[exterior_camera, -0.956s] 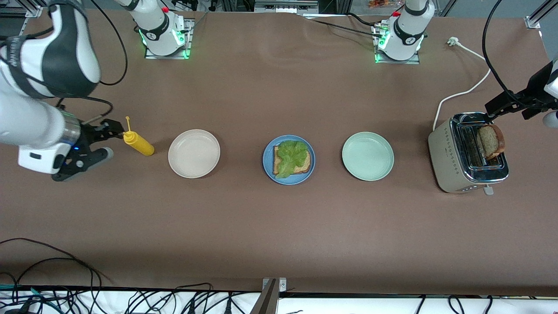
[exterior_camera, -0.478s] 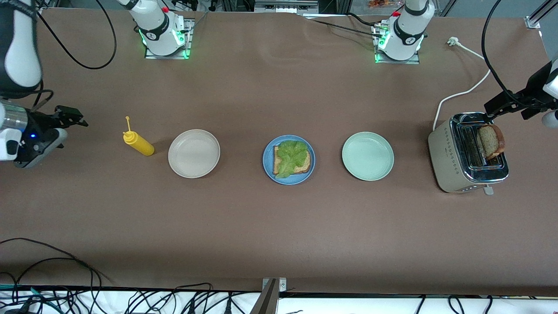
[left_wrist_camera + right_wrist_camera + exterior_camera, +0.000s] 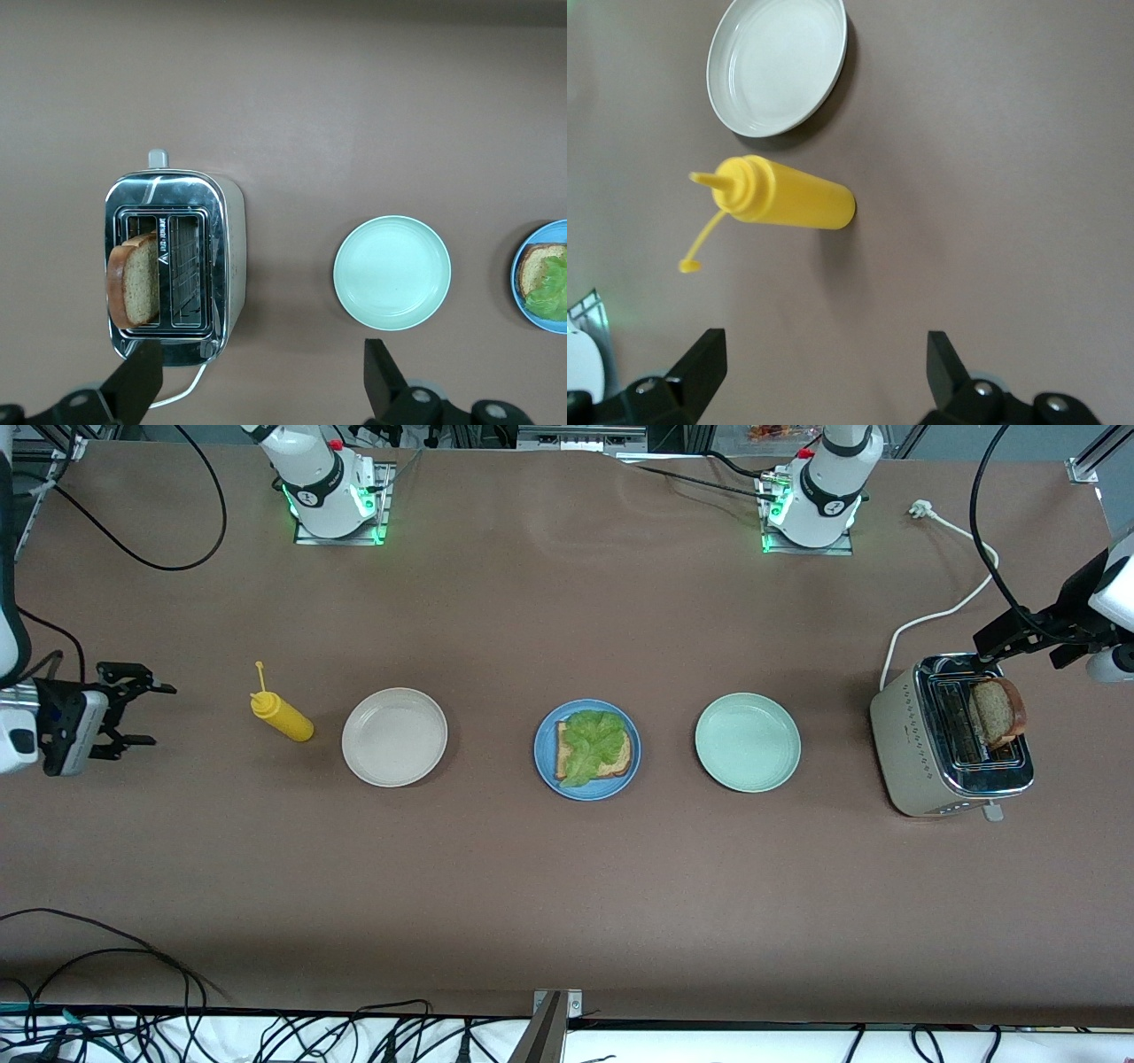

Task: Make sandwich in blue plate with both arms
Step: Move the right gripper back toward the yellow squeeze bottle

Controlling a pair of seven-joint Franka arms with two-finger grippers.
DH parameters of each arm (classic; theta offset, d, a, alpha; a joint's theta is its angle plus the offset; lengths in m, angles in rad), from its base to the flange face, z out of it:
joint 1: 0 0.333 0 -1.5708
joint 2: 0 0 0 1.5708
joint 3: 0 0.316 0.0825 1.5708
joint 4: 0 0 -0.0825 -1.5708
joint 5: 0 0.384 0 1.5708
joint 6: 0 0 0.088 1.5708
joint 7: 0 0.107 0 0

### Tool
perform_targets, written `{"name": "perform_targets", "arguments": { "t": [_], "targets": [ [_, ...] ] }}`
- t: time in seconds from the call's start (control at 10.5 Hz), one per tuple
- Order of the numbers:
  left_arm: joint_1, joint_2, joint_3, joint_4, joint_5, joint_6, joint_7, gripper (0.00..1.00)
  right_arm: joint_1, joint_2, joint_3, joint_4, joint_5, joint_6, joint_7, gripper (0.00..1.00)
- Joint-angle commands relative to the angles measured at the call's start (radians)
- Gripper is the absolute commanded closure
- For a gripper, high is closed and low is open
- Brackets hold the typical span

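Your left end effector [image 3: 997,642] hangs open above the silver two-slot toaster [image 3: 950,735] holding a brown bread slice [image 3: 998,711]. Your right end effector [image 3: 133,713] is open too, over the brown tabletop [image 3: 567,886] at the right arm's edge, beside the yellow squeeze bottle [image 3: 282,716].

three plates [image 3: 394,737], one toaster [image 3: 950,735], one bottle [image 3: 282,716]
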Motion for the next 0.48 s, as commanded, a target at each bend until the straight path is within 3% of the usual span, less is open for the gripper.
{"name": "perform_targets", "arguments": {
  "t": [0.0,0.19,0.38],
  "targets": [
    [0.001,0.001,-0.013,0.024,-0.019,-0.026,-0.005,0.00,-0.033,0.128,0.012,0.008,0.132,0.027,-0.252,0.00],
    [0.001,0.001,-0.015,0.024,-0.019,-0.028,-0.005,0.00,-0.051,0.191,0.015,-0.004,0.234,0.017,-0.426,0.00],
    [0.001,0.001,-0.015,0.024,-0.019,-0.028,-0.005,0.00,-0.068,0.244,0.014,-0.044,0.403,0.029,-0.722,0.00]
  ]
}}
